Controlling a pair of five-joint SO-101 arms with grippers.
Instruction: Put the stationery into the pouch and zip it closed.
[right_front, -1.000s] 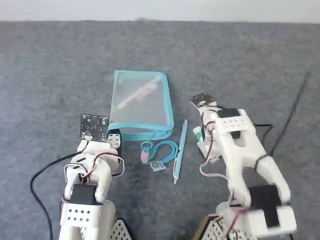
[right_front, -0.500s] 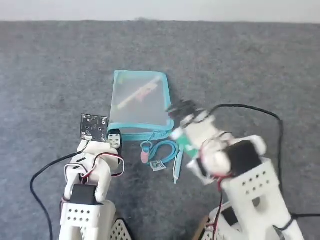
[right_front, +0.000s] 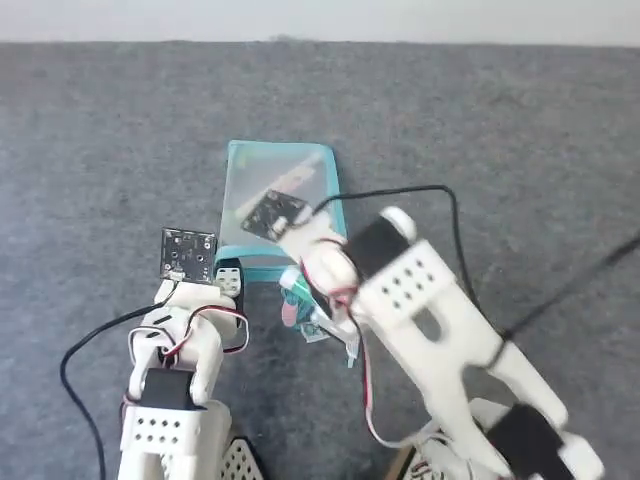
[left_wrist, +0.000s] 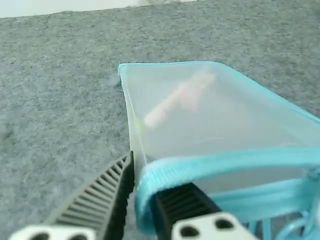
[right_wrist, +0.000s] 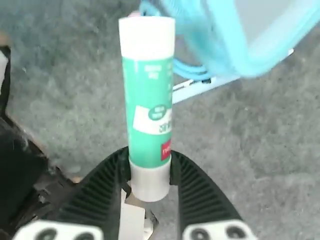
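Observation:
The translucent teal-edged pouch (right_front: 283, 190) lies mid-table with a pink item (left_wrist: 180, 97) inside. My left gripper (right_front: 229, 278) is shut on the pouch's teal zipper edge (left_wrist: 150, 180) at its near left corner. My right gripper (right_wrist: 149, 165) is shut on a green and white glue stick (right_wrist: 147, 100). It holds the stick well above the table at the pouch's near edge, by the zipper pull and teal strap (right_front: 318, 325). The right arm covers most of a light blue pen (right_front: 351, 352) lying near the strap.
Grey carpet-like cloth (right_front: 520, 150) covers the table, with a pale wall edge at the far side. A black cable (right_front: 80, 350) loops beside the left arm and another (right_front: 590, 275) trails off to the right.
The right arm has swung left across the pen with the glue stick in its gripper, from the pouch's right side to its near edge. The left arm has kept still on the pouch.

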